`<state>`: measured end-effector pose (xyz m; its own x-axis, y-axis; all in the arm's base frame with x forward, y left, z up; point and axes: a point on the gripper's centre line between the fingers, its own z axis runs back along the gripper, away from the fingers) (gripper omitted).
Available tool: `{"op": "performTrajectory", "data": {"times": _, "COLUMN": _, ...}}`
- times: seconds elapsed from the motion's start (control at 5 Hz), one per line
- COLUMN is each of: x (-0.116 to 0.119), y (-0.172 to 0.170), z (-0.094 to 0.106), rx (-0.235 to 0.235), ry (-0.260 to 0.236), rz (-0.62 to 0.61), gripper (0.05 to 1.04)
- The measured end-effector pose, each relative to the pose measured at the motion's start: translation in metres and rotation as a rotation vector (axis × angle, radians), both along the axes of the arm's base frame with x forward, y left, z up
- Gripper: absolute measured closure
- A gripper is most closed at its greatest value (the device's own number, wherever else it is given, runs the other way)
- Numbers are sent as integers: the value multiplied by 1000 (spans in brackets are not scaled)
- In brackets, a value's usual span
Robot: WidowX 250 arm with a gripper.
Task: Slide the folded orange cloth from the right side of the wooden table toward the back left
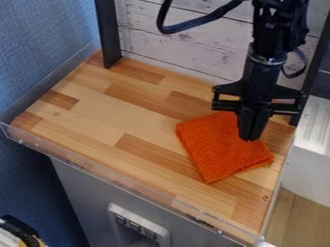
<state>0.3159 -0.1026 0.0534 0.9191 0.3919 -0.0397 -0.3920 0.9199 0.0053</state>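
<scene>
Just past three o'clock from the middle of the view, pointing straight down with the black two-finger claw [251, 137] above a bright orange, fuzzy, folded square cloth [216, 149]. Held together at the fingers, with tips at the two o'clock part of the fabric, either touching or very near it, cannot tell which. No cloth pinched between them. Coming in from the top edge at one o'clock with the black jointed arm [270, 29], and looping a thick black cable [203, 20] out toward twelve.

At four o'clock from the middle, lying flat with the cloth on a table of light and mid-brown wooden blocks [97, 111], turned askew, with a layered edge toward five o'clock. Rimmed along the near side by a clear plastic lip [116, 183]. Backed at twelve by whitewashed wooden planks [187, 48], with an upright black post [108, 34] at eleven. Bordered at nine by a textured blue wall [45, 43]. Below, toward half past six, fronted by a grey panel [80, 193] with a pale socket-like fitting [161, 234]. At three, beside the table, flanked by a white ribbed object [316, 128].
</scene>
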Motion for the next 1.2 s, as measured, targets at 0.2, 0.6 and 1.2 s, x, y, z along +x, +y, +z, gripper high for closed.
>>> {"op": "performTrajectory", "data": {"times": 0.2, "x": -3, "y": 1, "z": -7, "rx": -11, "ry": -3, "rz": -3, "gripper": 1024}}
{"op": "performTrajectory", "data": {"times": 0.6, "x": -2, "y": 4, "z": -24, "rx": -24, "ry": -42, "rz": -8, "gripper": 1024}}
{"op": "performTrajectory", "data": {"times": 1.2, "x": 7, "y": 21, "z": -44, "rx": -3, "ry": -88, "rz": -44, "gripper": 1024}}
